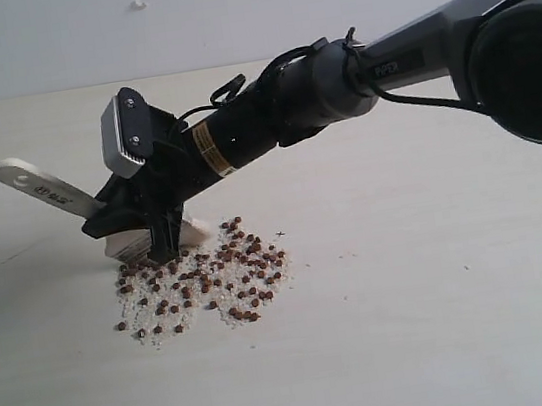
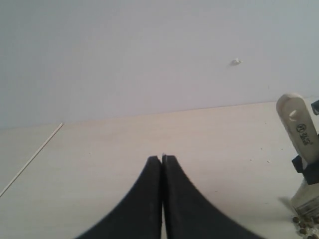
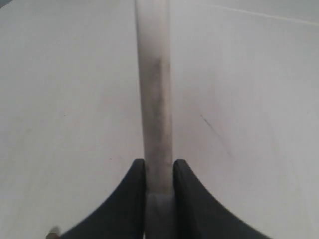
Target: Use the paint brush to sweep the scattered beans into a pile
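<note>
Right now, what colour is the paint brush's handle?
Pale cream wood with a small dark logo; the paint brush handle shows best in the left wrist view.

Exterior looks low across table (image 1: 452,339); all views share the paint brush (image 1: 42,187).

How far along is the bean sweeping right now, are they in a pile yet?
Done: the right pincer is shut on the paint brush, and the beans lie in one loose patch on the table. In hand: the bristles sit at that patch's edge. Left: the patch is spread thin and ragged, so there is no tight pile yet. The left pincer is shut and empty.
</note>
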{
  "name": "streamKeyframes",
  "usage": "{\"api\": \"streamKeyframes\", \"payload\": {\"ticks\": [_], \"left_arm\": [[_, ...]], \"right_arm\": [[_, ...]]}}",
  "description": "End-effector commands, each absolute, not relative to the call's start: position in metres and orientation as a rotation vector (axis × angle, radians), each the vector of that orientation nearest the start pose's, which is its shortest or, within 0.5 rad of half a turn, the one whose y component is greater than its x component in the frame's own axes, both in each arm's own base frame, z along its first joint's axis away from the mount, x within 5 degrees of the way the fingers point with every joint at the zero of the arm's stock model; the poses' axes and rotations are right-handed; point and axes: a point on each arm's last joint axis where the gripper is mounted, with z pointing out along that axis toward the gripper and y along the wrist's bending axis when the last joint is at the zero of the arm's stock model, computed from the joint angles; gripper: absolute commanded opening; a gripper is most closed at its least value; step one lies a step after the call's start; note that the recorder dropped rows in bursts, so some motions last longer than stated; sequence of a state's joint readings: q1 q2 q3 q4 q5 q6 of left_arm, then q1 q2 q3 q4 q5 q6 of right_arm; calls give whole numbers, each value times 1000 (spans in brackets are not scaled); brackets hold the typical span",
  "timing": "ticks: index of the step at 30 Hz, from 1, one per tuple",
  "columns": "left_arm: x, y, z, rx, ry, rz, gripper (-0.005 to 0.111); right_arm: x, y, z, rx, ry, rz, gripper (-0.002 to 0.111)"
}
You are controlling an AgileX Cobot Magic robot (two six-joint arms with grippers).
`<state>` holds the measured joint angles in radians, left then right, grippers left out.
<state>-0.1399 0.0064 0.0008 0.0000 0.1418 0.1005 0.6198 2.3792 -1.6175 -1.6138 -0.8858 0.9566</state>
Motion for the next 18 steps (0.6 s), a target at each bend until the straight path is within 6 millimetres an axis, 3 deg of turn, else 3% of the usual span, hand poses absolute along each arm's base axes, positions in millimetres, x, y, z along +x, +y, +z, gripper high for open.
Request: {"api": "streamKeyframes", "payload": {"ticks": [1, 9, 10, 13, 18], "left_arm": [[56, -8, 200, 189, 1613, -36, 0], [56, -8, 200, 189, 1613, -36, 0], [56, -8, 200, 189, 1613, -36, 0], [56, -8, 200, 189, 1613, -36, 0], [56, -8, 200, 189, 1613, -36, 0]], "right_arm": [[350, 333, 122, -1671, 1495, 980, 0], [357, 329, 180, -1558, 1494, 840, 0], [360, 328, 194, -1460, 1545, 832, 0], [364, 327, 209, -1251, 1664, 902, 0], [371, 327, 218, -901, 1831, 1073, 0]]}}
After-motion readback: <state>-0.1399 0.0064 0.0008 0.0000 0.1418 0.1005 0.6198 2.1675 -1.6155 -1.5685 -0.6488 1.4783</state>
